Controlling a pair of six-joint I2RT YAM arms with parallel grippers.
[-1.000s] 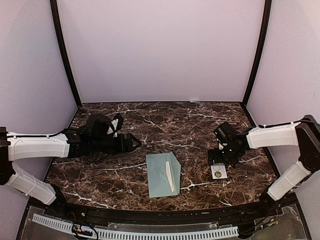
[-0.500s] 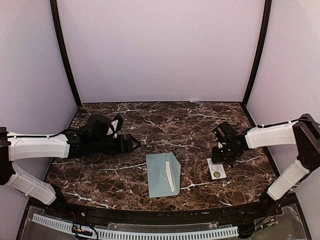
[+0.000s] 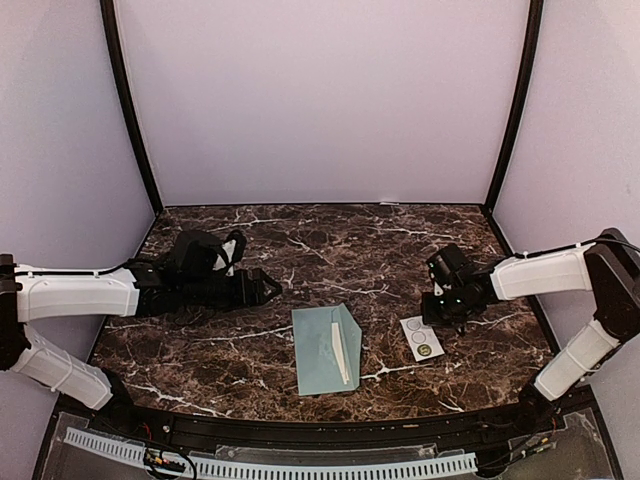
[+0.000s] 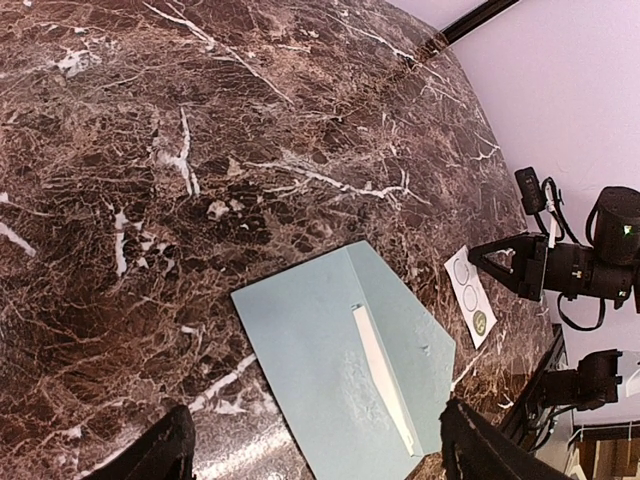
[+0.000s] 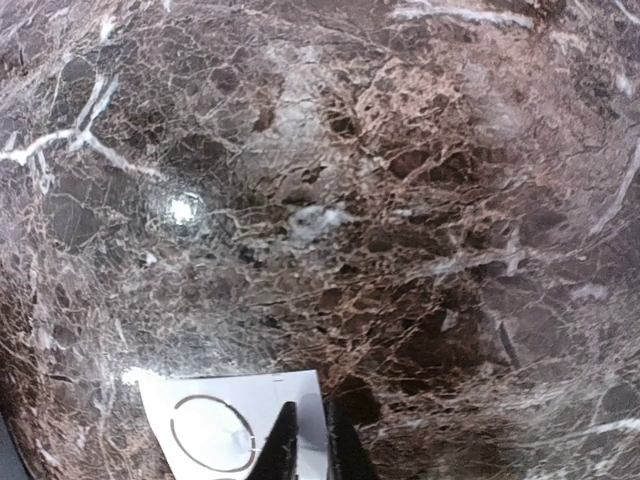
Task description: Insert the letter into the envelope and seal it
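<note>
- The right gripper (image 5: 305,442) has just snapped from spread to pressed together, pinching the edge of the strip (image 5: 215,425).
- The strip has slid toward the middle and turned askew since a moment ago, so I'd say it is being dragged or lifted for sealing.
- The left gripper (image 3: 268,288) has not budged. Its jaws are spread and empty, well to the left.
- The envelope (image 3: 322,352) lies flat at the table's (image 3: 350,240) near middle, between the arms, with its flap open to the right.
- No loose letter shows. A thin white band (image 3: 340,352) along the envelope's mouth may be its edge, so it is probably already inside.
- The envelope is matte pale blue-green paper, slightly rumpled. The strip is a glossy white slip printed with circles. The table is polished dark marble with white veins.
</note>
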